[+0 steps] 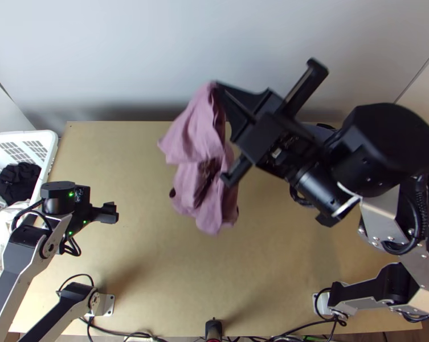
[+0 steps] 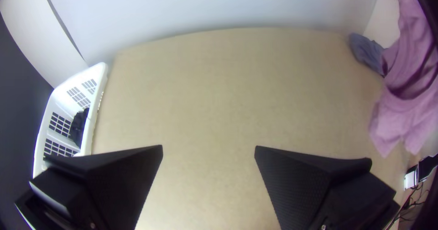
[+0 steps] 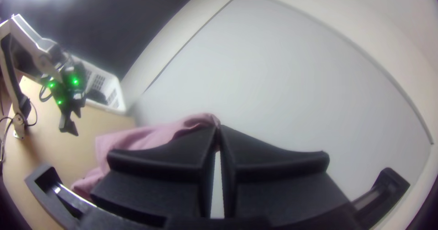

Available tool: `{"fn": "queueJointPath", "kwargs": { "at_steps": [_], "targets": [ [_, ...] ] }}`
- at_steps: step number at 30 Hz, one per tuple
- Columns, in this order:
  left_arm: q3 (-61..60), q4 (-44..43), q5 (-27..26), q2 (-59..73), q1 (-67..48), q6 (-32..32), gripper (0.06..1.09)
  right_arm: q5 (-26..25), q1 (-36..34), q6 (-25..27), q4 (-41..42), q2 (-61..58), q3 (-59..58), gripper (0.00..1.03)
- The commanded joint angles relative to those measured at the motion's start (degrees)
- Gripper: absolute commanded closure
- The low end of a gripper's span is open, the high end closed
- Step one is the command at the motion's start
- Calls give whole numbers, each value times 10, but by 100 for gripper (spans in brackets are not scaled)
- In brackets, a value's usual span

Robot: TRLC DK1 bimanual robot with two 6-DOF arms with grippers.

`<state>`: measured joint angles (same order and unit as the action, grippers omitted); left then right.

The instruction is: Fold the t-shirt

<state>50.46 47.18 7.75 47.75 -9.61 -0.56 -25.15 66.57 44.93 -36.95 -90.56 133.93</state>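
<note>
A pale wall [image 1: 214, 45] stands behind the light wooden table [image 1: 140, 245] as I work two arms from a distance, my right arm [image 1: 379, 214] stretching in from the lower right, large in the top view, and my left arm [image 1: 15, 271] rising along the table's left side. A white plastic laundry basket [image 1: 50, 142] sits at the left edge. The pink t-shirt [image 1: 197, 137] hangs over the middle of the table, bunched and in loose folds, draping down from my right gripper [image 1: 217, 91]; whether its lowest part touches the tabletop, I cannot tell. At the top of the cloth, in the right wrist view, my right gripper [image 3: 218, 128] has its two black fingers pressed together, with a gathered bit of the t-shirt pinched at their tips; I cannot tell which part of the garment that is. My left gripper [image 1: 110, 213] is over the table's left side, near the basket and well apart from the t-shirt, its fingers [image 2: 301, 180] spread wide with nothing between them. A blue-grey cloth [image 2: 367, 52] lies bunched toward the far right of the table. White cloth [image 1: 2, 231] and a smaller black cloth [image 1: 17, 179] are heaped in the basket.
</note>
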Motion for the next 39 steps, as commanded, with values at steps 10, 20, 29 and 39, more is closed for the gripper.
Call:
{"fn": "queueJointPath", "kwargs": {
  "at_steps": [10,20,29,39],
  "targets": [
    [-30,-2,0,-11,-10,-8,10,121,-49,-183,-211,125,-327,100],
    [-38,-2,-9,16,-81,-9,10,152,-183,-195,-145,141,-425,100],
    [-5,-14,-8,159,-230,21,10,151,-282,-202,-79,143,-420,100],
    [149,-45,-9,378,-369,20,10,151,-402,-182,-1,133,-507,100]
  ]
}}
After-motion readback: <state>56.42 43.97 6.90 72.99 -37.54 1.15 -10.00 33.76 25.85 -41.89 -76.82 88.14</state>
